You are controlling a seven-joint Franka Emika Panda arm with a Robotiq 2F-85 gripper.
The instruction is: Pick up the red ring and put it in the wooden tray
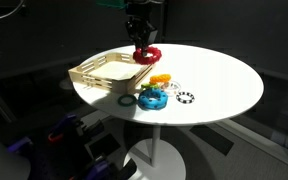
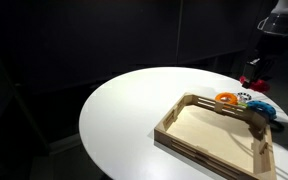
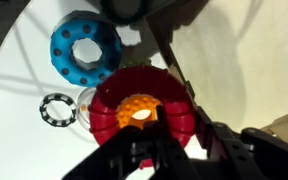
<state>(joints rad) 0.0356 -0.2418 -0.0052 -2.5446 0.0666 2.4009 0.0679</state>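
Note:
My gripper [image 1: 140, 42] is shut on the red ring [image 1: 148, 53] and holds it above the white table, just past the far corner of the wooden tray [image 1: 96, 72]. In the wrist view the red ring [image 3: 179, 112] fills the middle between the dark fingers [image 3: 149, 135], and an orange ring [image 3: 136, 108] on the table shows through its hole. In an exterior view the gripper [image 2: 256, 68] holds the red ring [image 2: 250, 82] beyond the tray [image 2: 209, 128], which is empty. A tray corner shows at the wrist view's right edge [image 3: 287, 125].
A blue toothed ring [image 1: 152, 97] [image 3: 84, 48], an orange ring [image 1: 160, 78], a dark thin ring [image 1: 127, 99] and a small black-and-white ring [image 1: 186, 97] [image 3: 57, 108] lie on the round white table [image 1: 224, 80] next to the tray.

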